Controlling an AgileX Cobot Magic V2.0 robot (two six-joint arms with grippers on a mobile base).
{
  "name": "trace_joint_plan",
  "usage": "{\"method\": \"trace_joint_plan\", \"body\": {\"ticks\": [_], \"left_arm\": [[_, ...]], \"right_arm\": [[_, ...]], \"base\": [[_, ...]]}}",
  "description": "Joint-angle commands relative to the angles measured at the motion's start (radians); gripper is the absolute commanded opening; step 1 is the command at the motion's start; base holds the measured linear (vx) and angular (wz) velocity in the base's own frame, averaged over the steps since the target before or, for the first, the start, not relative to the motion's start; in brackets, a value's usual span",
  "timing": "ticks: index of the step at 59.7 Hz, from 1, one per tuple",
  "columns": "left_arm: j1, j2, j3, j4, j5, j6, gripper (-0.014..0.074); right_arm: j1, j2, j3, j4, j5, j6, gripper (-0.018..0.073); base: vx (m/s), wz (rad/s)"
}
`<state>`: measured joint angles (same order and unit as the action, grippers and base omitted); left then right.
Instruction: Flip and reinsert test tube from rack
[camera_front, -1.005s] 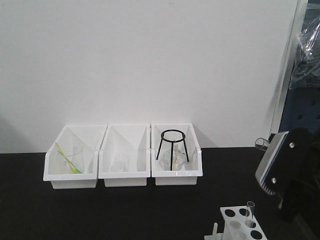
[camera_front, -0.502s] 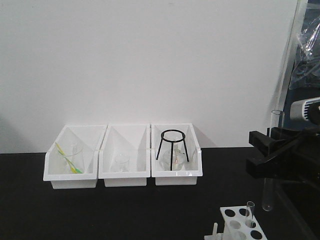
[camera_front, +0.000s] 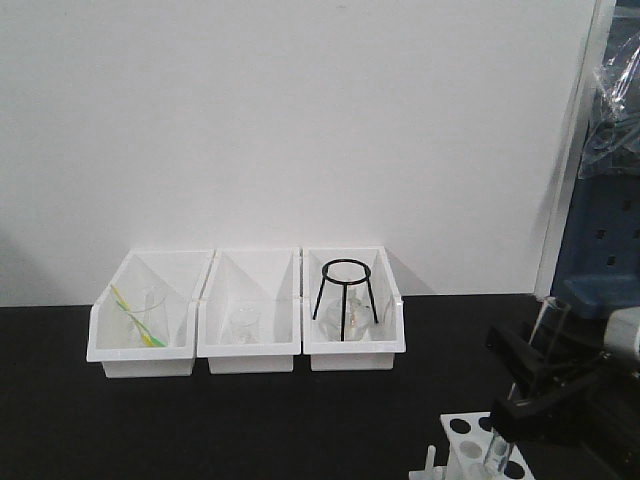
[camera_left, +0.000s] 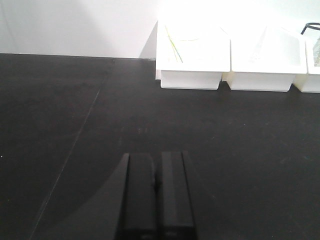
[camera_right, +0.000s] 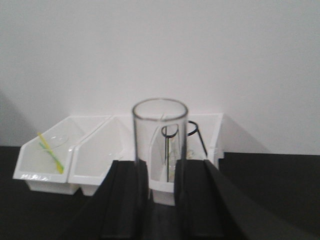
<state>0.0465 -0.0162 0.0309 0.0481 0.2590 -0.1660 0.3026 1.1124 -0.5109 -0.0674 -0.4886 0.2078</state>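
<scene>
we pinch the test tube in our right end effector, open rim up and leaning, so its lower end can meet a hole in the rack; whether it has entered we cannot tell; the rack sits at the view's lower edge, the white bins well apart behind; our left end effector, pressed together, holds nothing above the desk.
</scene>
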Motion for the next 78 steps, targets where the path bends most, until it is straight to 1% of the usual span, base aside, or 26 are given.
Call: {"method": "trace_joint_plan", "body": {"ticks": [1,4,7,15,21,40,47,55,61,70,78], "left_arm": [[-0.008,-0.011,0.002,-0.005,-0.079,0.000,-0.0006],[-0.008,-0.011,0.002,-0.005,-0.079,0.000,-0.0006],[-0.008,-0.011,0.002,-0.005,-0.079,0.000,-0.0006],[-0.008,-0.011,0.002,-0.005,-0.079,0.000,-0.0006],[-0.008,-0.011,0.002,-0.005,-0.079,0.000,-0.0006],[-0.008,-0.011,0.002,-0.005,-0.079,0.000,-0.0006],[-0.008,-0.011,0.002,-0.005,-0.079,0.000,-0.0006],[-0.008,-0.011,0.002,-0.005,-0.079,0.000,-0.0006],[-0.008,-0.011,0.002,-0.005,-0.079,0.000,-0.0006],[-0.008,-0.011,0.002,-0.005,-0.079,0.000,-0.0006],[-0.008,-0.011,0.002,-0.005,-0.079,0.000,-0.0006]], "right_arm": [[-0.003,-0.025,0.031,0.161,-0.203,-0.164,-0.0011],[-0.003,-0.022,0.057,0.192,-0.247,-0.215,-0.0010],[-0.003,-0.015,0.071,0.194,-0.268,-0.228,-0.0010],[-0.003,0.026,0.075,0.160,-0.278,-0.215,-0.0009],[-0.003,0.071,0.075,0.131,-0.317,-0.208,-0.0009],[-0.003,0.205,0.075,0.127,-0.401,-0.208,-0.0009],[-0.003,0.238,0.077,0.125,-0.431,-0.157,-0.0009],[-0.003,0.267,0.077,0.096,-0.465,-0.144,-0.0009],[-0.003,0.274,0.077,0.079,-0.468,-0.110,-0.0009],[-0.003,0.269,0.077,0.073,-0.511,-0.107,-0.0009],[-0.003,0.269,0.077,0.081,-0.488,-0.107,-0.0009]], "base": [[0.00,0.00],[0.00,0.00],[0.00,0.00],[0.00,0.00],[0.00,0.00],[0.00,0.00],[0.00,0.00],[0.00,0.00],[0.00,0.00],[0.00,0.00],[0.00,0.00]]}}
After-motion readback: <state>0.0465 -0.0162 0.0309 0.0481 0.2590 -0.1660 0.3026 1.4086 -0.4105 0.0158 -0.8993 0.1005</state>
